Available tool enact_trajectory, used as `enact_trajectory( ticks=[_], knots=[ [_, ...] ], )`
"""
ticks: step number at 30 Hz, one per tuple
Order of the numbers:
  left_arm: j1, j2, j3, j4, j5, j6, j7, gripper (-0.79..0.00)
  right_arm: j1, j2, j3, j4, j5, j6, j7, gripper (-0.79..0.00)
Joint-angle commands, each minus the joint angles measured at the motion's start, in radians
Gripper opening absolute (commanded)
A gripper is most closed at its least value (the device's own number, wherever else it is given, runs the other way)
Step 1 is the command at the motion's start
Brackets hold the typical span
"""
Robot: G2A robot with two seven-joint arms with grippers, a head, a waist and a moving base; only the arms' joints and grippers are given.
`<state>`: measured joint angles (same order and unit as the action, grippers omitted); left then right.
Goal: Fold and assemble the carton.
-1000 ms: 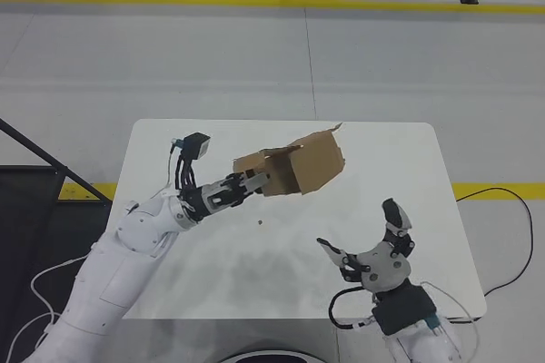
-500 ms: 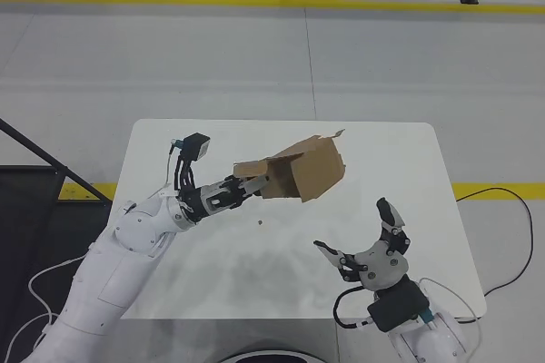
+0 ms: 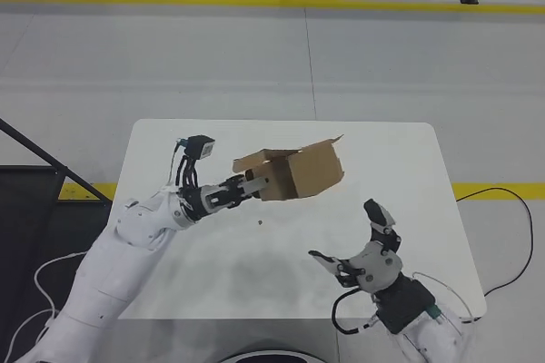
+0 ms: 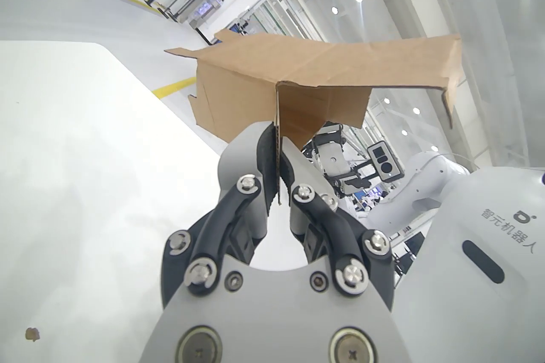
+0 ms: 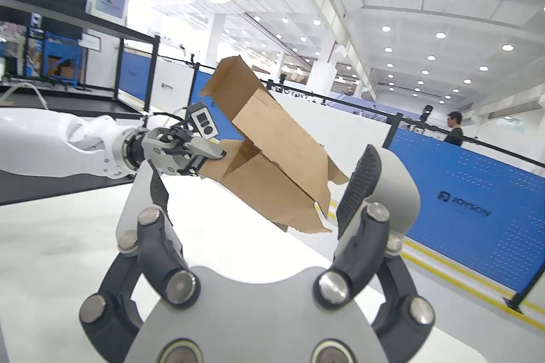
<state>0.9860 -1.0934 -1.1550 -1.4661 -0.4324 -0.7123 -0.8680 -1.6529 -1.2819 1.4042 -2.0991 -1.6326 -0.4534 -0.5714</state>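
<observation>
A brown cardboard carton (image 3: 300, 170), partly opened with loose flaps, hangs in the air over the middle of the white table (image 3: 400, 154). My left gripper (image 3: 259, 186) is shut on one flap edge of the carton (image 4: 323, 79); its fingers (image 4: 294, 164) pinch the cardboard from both sides. My right gripper (image 3: 350, 243) stands wide open near the table's front right, apart from the carton, with nothing between its fingers (image 5: 366, 186). From the right wrist the carton (image 5: 272, 164) shows tilted, held by the left gripper (image 5: 213, 158).
A tiny dark speck (image 3: 260, 220) lies on the table under the left arm. Yellow floor lines (image 3: 509, 191) run beside the table, and a black frame (image 3: 27, 145) stands at its left.
The carton has tipped and dropped slightly in the left gripper's hold. The right gripper has shifted a little left and toward the table's front edge, still open.
</observation>
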Motion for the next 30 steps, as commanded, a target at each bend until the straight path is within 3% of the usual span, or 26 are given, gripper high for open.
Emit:
enact_trajectory(
  ticks=[1,6,13,16,30],
  knots=[
    [-0.02,0.0,0.006,0.028,-0.081,0.003,-0.08,-0.785,0.018,0.004,0.01,0.021,0.049,-0.077,-0.027,0.0],
    [-0.07,0.0,0.014,0.111,-0.276,0.031,-0.271,-0.785,0.058,0.019,0.045,0.072,0.141,-0.277,-0.066,0.0],
    [-0.103,-0.001,0.024,0.13,-0.383,0.125,-0.365,-0.785,0.098,0.038,0.084,0.152,0.238,-0.479,-0.033,0.0],
    [-0.109,-0.001,0.019,0.139,-0.444,0.168,-0.408,-0.785,0.097,0.042,0.108,0.178,0.275,-0.454,0.055,0.0],
    [-0.095,-0.001,0.003,0.12,-0.415,0.198,-0.393,-0.785,0.123,0.041,0.079,0.194,0.315,-0.42,0.103,0.0]
  ],
)
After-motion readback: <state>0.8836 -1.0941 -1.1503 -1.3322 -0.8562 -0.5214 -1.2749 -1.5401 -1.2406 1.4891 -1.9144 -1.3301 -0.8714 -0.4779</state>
